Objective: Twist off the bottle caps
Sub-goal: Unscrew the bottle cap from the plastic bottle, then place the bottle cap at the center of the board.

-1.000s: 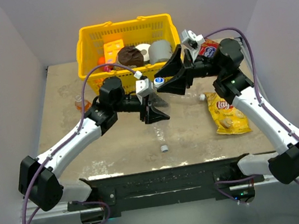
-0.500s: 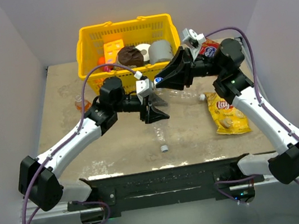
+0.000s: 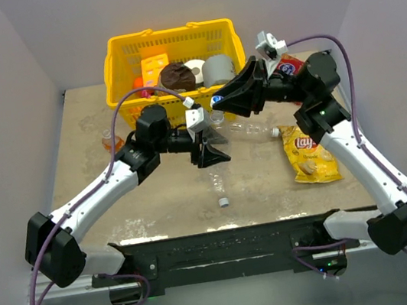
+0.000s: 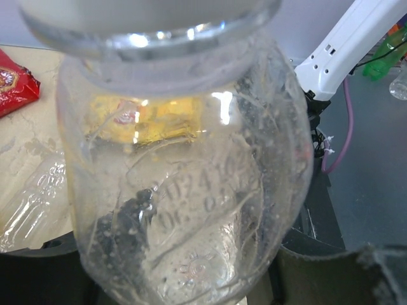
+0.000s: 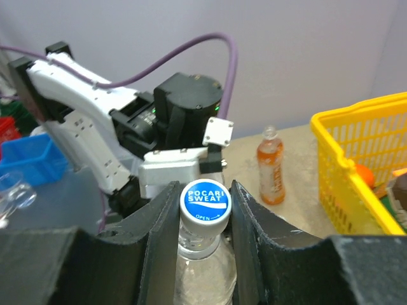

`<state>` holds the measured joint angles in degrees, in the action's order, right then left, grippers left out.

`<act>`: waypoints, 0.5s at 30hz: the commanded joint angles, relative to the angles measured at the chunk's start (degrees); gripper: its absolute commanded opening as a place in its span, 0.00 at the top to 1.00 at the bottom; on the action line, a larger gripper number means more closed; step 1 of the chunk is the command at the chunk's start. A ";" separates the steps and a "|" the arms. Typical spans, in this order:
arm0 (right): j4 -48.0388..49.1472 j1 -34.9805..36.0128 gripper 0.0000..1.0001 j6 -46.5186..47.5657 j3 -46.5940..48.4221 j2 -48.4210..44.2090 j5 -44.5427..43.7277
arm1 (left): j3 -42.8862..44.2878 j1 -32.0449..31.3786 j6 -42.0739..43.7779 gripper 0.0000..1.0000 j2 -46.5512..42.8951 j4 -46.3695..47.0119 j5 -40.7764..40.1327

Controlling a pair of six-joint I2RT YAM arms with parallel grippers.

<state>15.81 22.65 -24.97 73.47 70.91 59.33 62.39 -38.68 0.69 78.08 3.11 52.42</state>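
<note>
Just in front of the yellow basket (image 3: 120,73), a clear bottle (image 4: 184,190) is held clamped in the left fingers (image 3: 205,154). Its blue Pocari Sweat cap (image 5: 205,201) is pinched between the right fingers (image 5: 159,241). An orange-drink bottle (image 5: 270,166) is stood upright beside the basket's left wall.

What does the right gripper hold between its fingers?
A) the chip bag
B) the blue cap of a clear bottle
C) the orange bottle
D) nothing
B: the right wrist view shows the right gripper shut on the blue cap lifted off the clear bottle.
</note>
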 commanded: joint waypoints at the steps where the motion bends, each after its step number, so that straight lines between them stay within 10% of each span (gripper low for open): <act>1: 0.80 -0.68 0.84 0.36 3.96 -3.50 -8.52 | 1.33 -0.17 1.68 0.82 -1.27 0.66 -0.48; 9: -3.86 -0.77 0.82 5.37 -0.34 -9.73 -22.76 | 1.77 1.75 3.36 0.85 -4.51 -3.03 -23.91; 15: -7.63 4.75 0.82 9.23 -10.27 -13.17 -36.28 | -0.95 15.99 -4.38 0.84 -9.96 1.10 -36.93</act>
<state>12.71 23.24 -20.14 67.85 58.39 35.92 62.28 -28.93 -0.03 73.14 -0.34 28.69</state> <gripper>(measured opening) 0.364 0.573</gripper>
